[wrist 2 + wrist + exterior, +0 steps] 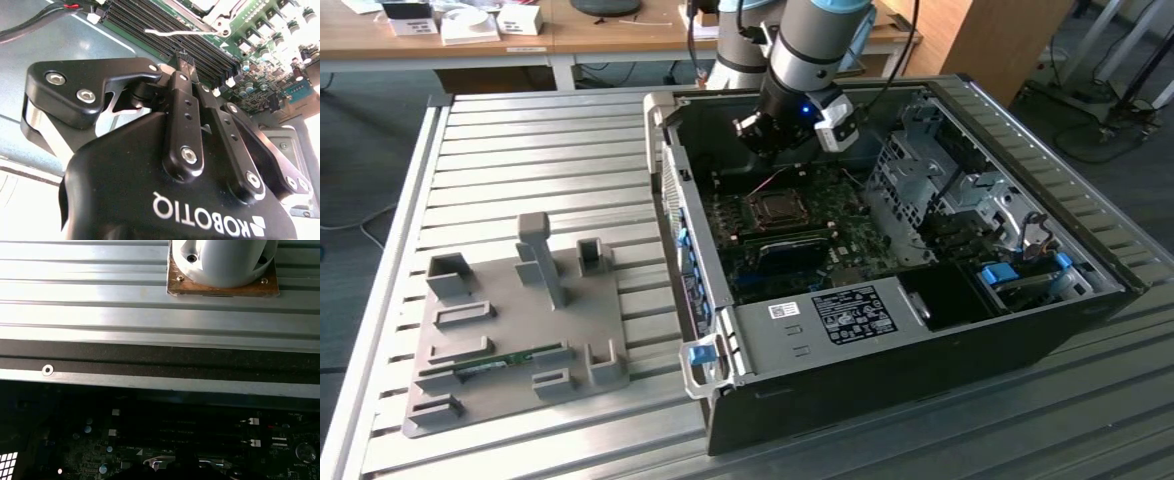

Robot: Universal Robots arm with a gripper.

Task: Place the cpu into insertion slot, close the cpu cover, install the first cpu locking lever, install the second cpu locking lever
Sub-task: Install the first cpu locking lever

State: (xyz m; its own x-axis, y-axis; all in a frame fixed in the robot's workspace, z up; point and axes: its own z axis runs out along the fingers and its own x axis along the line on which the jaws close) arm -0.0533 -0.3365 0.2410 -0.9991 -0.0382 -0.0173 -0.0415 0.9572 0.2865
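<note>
In the exterior view my gripper (pixel 763 146) hangs inside the open black computer case (pixel 1067 215), just behind the insertion slot (pixel 781 207), a square dark socket with a silvery rim on the motherboard. The silvery cpu cover (pixel 781 193) seems to lie flat over it. I cannot make out the cpu under it. In the second wrist view the fingers (pixel 181 115) meet at their tips, so the gripper (pixel 184 58) is shut with nothing seen between them. It sits over the memory slots (pixel 150 22). A thin silvery locking lever (pixel 185 33) runs just beyond the tips, beside the socket frame (pixel 215 12).
A grey fixture plate (pixel 520 320) holding a green memory stick (pixel 494 364) lies on the slatted metal table (pixel 534 150) at the exterior view's left. Drive cages (pixel 947 185) and cables (pixel 30 22) fill the case around the motherboard. The arm's base (pixel 222 265) stands on the table.
</note>
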